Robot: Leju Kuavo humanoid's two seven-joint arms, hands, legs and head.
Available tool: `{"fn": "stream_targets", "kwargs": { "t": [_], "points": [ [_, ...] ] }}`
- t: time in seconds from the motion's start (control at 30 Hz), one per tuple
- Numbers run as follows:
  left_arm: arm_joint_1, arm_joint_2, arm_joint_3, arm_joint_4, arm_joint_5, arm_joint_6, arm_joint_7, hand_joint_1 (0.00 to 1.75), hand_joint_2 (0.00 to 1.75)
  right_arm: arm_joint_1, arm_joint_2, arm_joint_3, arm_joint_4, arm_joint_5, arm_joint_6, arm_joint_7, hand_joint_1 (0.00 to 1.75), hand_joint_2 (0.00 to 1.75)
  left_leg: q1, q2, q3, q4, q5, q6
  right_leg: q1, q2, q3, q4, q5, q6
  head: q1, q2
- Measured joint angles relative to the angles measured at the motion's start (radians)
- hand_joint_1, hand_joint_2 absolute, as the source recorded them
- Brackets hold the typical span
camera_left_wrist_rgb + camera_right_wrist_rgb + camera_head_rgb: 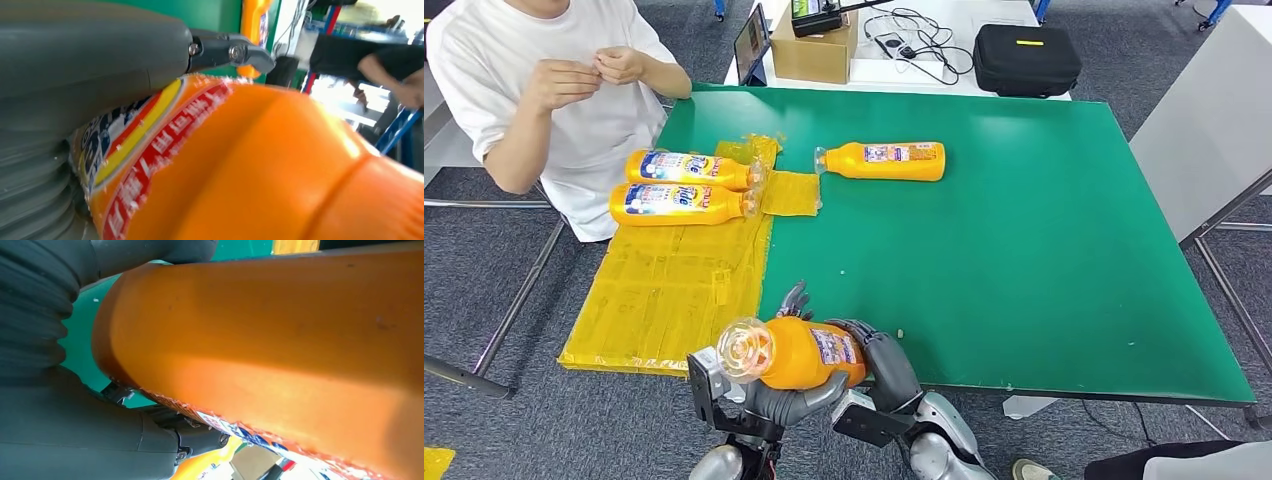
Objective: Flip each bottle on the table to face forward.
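Note:
An orange bottle with a clear cap is held above the table's near edge, cap pointing left toward me. My left hand grips it from below, and my right hand wraps its base end. Both wrist views show the orange bottle pressed against grey thumbs. Two more orange bottles lie side by side on the yellow sheet, blue labels up. A fourth bottle lies on the green table with its back label up.
A person in a white shirt sits at the table's far left corner, hands raised. Behind the table stand a cardboard box, a black case and cables on a white desk. A white panel flanks the right side.

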Motion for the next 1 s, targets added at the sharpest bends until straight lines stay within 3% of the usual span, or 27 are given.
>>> {"fn": "stream_targets", "kwargs": {
  "t": [0.17,0.2,0.23,0.27,0.3,0.33,0.37,0.4,0.57,0.9,1.0],
  "points": [
    [0.004,-0.002,0.008,-0.014,0.007,0.011,-0.003,0.02,1.75,-0.016,0.000,0.022,0.002,-0.001,0.010,0.012,1.75,1.75,0.000,0.000,0.000,0.000,0.000,0.000,0.000,0.000,0.000,0.000,0.000,0.000,0.000,0.000],
    [0.004,-0.002,0.009,-0.016,0.007,0.011,-0.004,0.31,1.75,-0.018,0.000,0.024,0.002,0.000,0.010,0.012,1.75,1.75,0.000,0.000,0.000,0.000,0.000,0.000,0.000,0.000,0.000,0.000,0.000,0.000,0.000,0.000],
    [0.005,-0.002,0.010,-0.018,0.008,0.011,-0.004,0.75,1.75,-0.020,0.000,0.027,0.003,0.000,0.010,0.013,1.75,1.75,0.000,0.000,0.000,0.000,0.000,0.000,0.000,0.000,0.000,0.000,0.000,0.000,0.000,0.000],
    [0.006,-0.002,0.010,-0.020,0.011,0.010,-0.004,1.18,1.75,-0.022,-0.001,0.029,0.003,0.000,0.011,0.013,1.48,1.75,0.000,0.000,0.000,0.000,0.000,0.000,0.000,0.000,0.000,0.000,0.000,0.000,0.000,0.000],
    [0.007,-0.002,0.011,-0.022,0.018,0.006,-0.003,1.60,1.75,-0.024,-0.001,0.031,0.004,0.000,0.012,0.014,1.04,1.75,0.000,0.000,0.000,0.000,0.000,0.000,0.000,0.000,0.000,0.000,0.000,0.000,0.000,0.000],
    [0.008,-0.002,0.011,-0.024,0.031,-0.002,-0.001,1.75,1.75,-0.027,-0.001,0.033,0.006,-0.001,0.015,0.015,0.61,1.75,0.000,0.000,0.000,0.000,0.000,0.000,0.000,0.000,0.000,0.000,0.000,0.000,0.000,0.000],
    [0.009,-0.002,0.013,-0.026,0.048,-0.013,0.002,1.75,1.75,-0.030,-0.001,0.036,0.008,-0.002,0.020,0.017,0.17,1.75,0.000,0.000,0.000,0.000,0.000,0.000,0.000,0.000,0.000,0.000,0.000,0.000,0.000,0.000],
    [0.009,-0.002,0.016,-0.029,0.068,-0.029,0.007,1.75,1.75,-0.032,-0.001,0.039,0.012,-0.003,0.028,0.018,0.00,1.75,0.000,0.000,0.000,0.000,0.000,0.000,0.000,0.000,0.000,0.000,0.000,0.000,0.000,0.000],
    [0.010,-0.001,0.035,-0.039,0.133,-0.091,0.025,1.75,1.75,-0.038,-0.001,0.056,0.035,-0.028,0.072,0.016,0.00,1.75,0.000,0.000,0.000,0.000,0.000,0.000,0.000,0.000,0.000,0.000,0.000,0.000,0.000,0.000],
    [0.014,0.000,0.043,-0.042,0.136,-0.100,0.032,1.75,1.75,-0.043,-0.001,0.063,0.056,-0.034,0.076,0.014,0.00,1.75,0.000,0.000,0.000,0.000,0.000,0.000,0.000,0.000,0.000,0.000,0.000,0.000,0.000,0.000],
    [0.015,0.000,0.043,-0.042,0.136,-0.100,0.032,1.75,1.75,-0.044,0.000,0.065,0.059,-0.034,0.076,0.013,0.00,0.44,0.000,0.000,0.000,0.000,0.000,0.000,0.000,0.000,0.000,0.000,0.000,0.000,0.000,0.000]
  ]
}}
